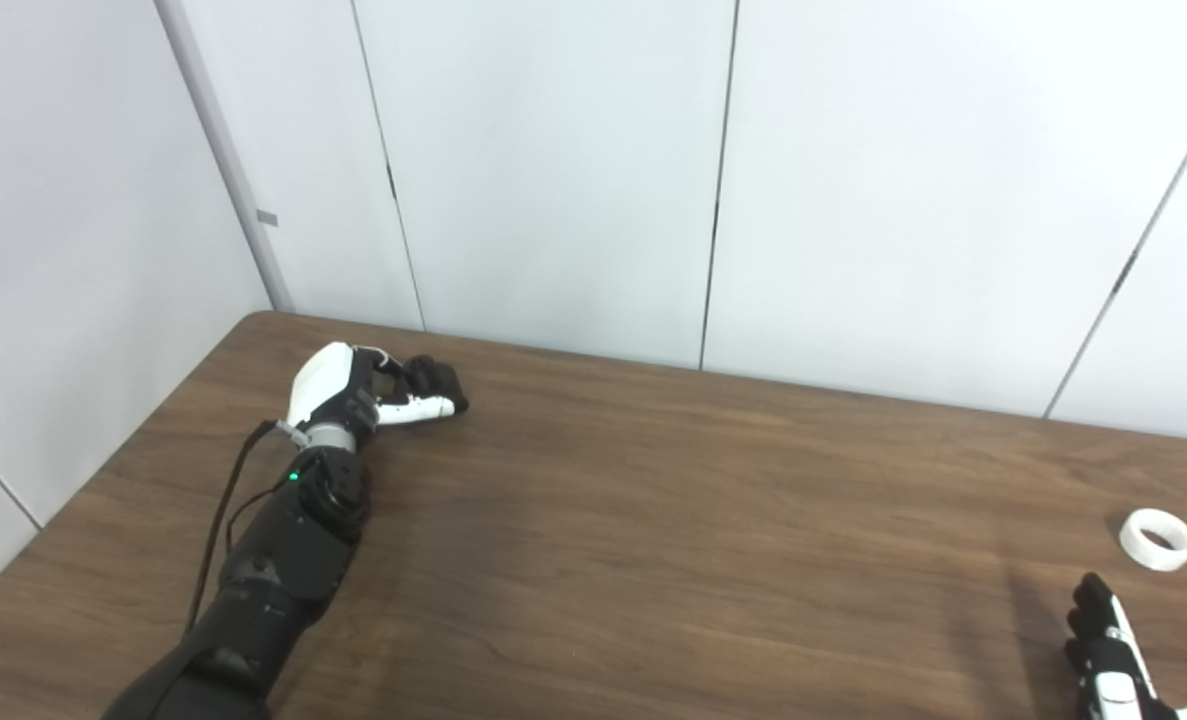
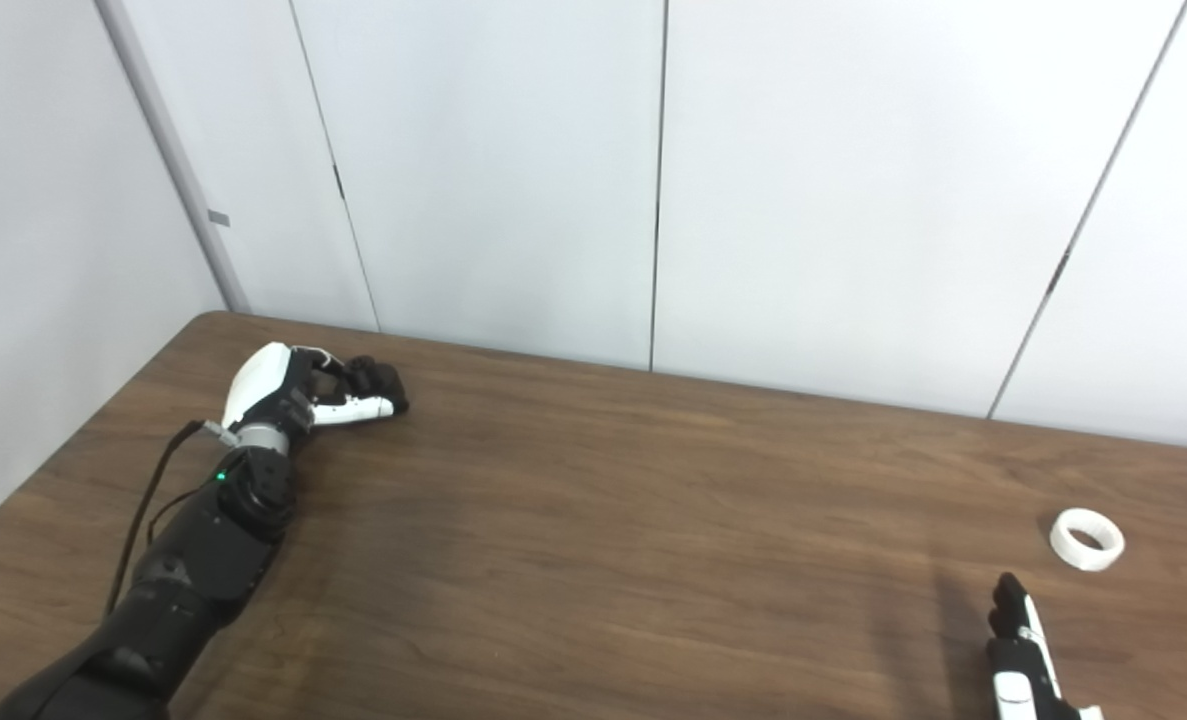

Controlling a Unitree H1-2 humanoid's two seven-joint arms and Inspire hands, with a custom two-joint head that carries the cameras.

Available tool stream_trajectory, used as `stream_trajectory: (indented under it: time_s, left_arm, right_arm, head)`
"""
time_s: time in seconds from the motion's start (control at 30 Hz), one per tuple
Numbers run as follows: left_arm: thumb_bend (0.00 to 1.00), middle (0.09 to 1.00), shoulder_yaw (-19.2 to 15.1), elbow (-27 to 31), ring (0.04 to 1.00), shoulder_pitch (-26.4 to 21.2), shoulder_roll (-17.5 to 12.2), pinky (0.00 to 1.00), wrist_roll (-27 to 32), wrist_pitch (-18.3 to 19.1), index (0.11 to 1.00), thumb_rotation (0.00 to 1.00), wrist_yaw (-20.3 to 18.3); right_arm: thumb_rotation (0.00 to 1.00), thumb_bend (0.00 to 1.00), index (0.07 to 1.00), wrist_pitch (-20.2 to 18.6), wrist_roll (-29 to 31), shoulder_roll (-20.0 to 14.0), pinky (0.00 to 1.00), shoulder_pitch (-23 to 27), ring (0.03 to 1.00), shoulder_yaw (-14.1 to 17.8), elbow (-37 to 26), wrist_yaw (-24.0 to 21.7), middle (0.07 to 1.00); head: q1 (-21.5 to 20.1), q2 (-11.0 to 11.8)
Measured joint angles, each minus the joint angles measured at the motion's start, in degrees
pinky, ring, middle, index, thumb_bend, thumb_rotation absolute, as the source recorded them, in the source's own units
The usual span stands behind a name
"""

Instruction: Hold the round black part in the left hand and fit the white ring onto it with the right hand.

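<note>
Roughly: white ring (image 1: pixel 1158 539) lying flat on the tabletop (image 1: pixel 653 520), far right side, hole facing up, nothing touching it. Looks like a small rigid plastic band, likely light and stiff, probably smooth enough to skid on the wood if nudged sideways. Best taken across the outer wall with thumb and fingertips from above, or one fingertip into the hole and thumb outside; pressing down on the rim risks flipping it.

Right robot hand (image 1: pixel 1108 655) just near of the ring, low right corner, only partly in frame. Fingers pointing toward the far edge and stretched out straight, holding nothing, apart from the ring. Thumb not visible, so full spread can't be told.

Round black part not clearly visible. Left robot hand (image 1: pixel 378 395) at far left of the tabletop, close to the far edge, fingers curled in with dark shapes at the tips (image 1: pixel 433 378). Can't tell whether that is the black part inside the grip or just the dark fingertips; black on black, too small. If gripped, likely a compact hard piece, needs holding with the mating face left clear.

Left forearm (image 1: pixel 283 560) running in from the bottom left edge, green light on the wrist, cable alongside. White wall panels (image 1: pixel 553 170) behind the tabletop.

Judgement: early stage, ring not yet picked, the two hands well apart across the tabletop. Next calls for a short reach forward by the right.
</note>
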State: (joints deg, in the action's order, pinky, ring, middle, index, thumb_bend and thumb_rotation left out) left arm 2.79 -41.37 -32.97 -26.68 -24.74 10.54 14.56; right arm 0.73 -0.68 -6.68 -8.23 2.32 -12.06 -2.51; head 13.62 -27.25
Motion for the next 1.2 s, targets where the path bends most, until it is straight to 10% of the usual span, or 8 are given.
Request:
stream_trajectory:
  time_s: [0.4, 1.2]
  left_arm:
    - [0.52, 0.774, 0.2, 1.6, 0.898, 1.0, 0.0, 1.0, 0.0, -0.1, 0.484, 0.05, 0.4]
    - [0.53, 0.803, 7.6, 41.1, 0.929, 17.3, 2.9, 1.0, -8.4, 2.1, 0.484, 0.06, -10.0]
  right_arm:
    - [1.0, 0.26, 0.994, 0.0, 0.0, 0.0, 1.0, 0.0, 1.0, 0.0, 0.0, 0.1, 0.996]
    - [1.0, 0.37, 0.977, 0.2, -2.1, 0.1, 1.0, 0.2, 0.997, -0.5, 0.2, 0.6, 0.98]
  head:
    - [-0.4, -0.5]
    - [-5.0, -2.5]
